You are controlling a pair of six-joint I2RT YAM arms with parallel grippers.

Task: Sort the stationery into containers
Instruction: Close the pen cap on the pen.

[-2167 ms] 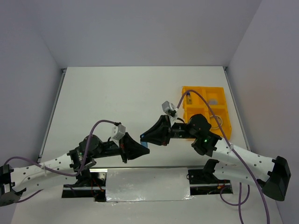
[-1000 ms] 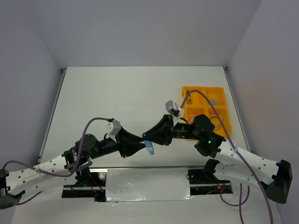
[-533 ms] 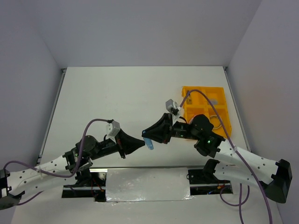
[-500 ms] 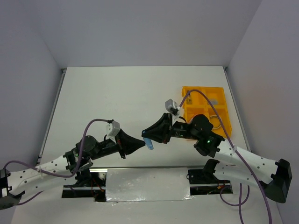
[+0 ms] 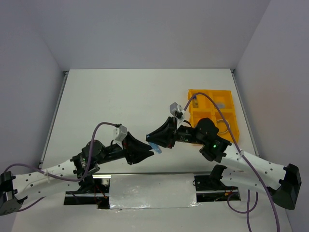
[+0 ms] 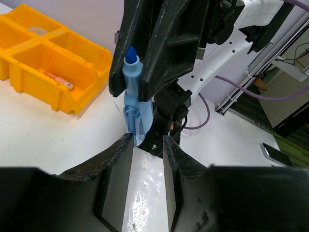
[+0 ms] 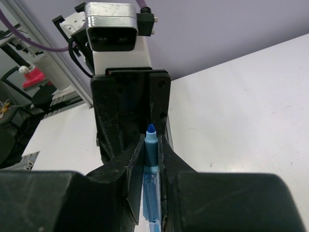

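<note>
Right pincer (image 7: 150, 143) pinching the blue pen (image 7: 151, 166) over the near part of the table (image 5: 120, 101). We see the left pincer (image 6: 146, 141) spread and facing it head-on, with the pen's lower end between its tips. To the far right lies the yellow tray (image 5: 208, 92) holding a tan ring (image 5: 223, 126). The right arm partly covers the tray.

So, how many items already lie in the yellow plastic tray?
4: a small orange clip in the far-left compartment, a pale small piece in the far-right, a thin tan ring in the near-right. The right arm partly hides the near-left one, which holds a pinkish-white piece.
</note>
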